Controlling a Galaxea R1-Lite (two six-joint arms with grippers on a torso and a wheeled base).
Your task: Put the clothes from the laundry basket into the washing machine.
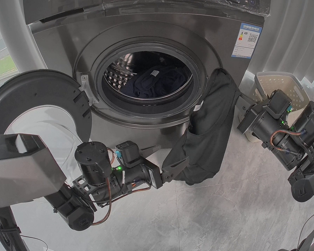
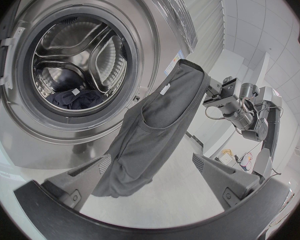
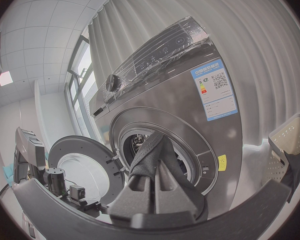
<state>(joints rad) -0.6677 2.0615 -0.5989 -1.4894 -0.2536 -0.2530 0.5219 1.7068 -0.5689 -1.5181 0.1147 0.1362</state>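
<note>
The right gripper (image 3: pixel 155 170) is clamped on the upper edge of a dark garment (image 1: pixel 209 122), which hangs full length in front of the washing machine (image 1: pixel 157 18), just right of the drum opening (image 1: pixel 148 75) and reaching well below its rim. The left gripper (image 1: pixel 169 159) sits with its jaws spread wide at the garment's lower part; whether it touches the fabric cannot be determined. Dark clothes (image 1: pixel 153 82) already lie in the drum. The laundry basket (image 1: pixel 286 84) stands on the floor at the far right.

- **Risk 1:** a single pinch point may slip under the hanging weight.
- **Risk 2:** if only the top edge enters the opening, the lower part is likely to drag on the rim and trail outside.
- **Risk 3:** closing the left jaws on too little fabric may miss the hem.
</note>
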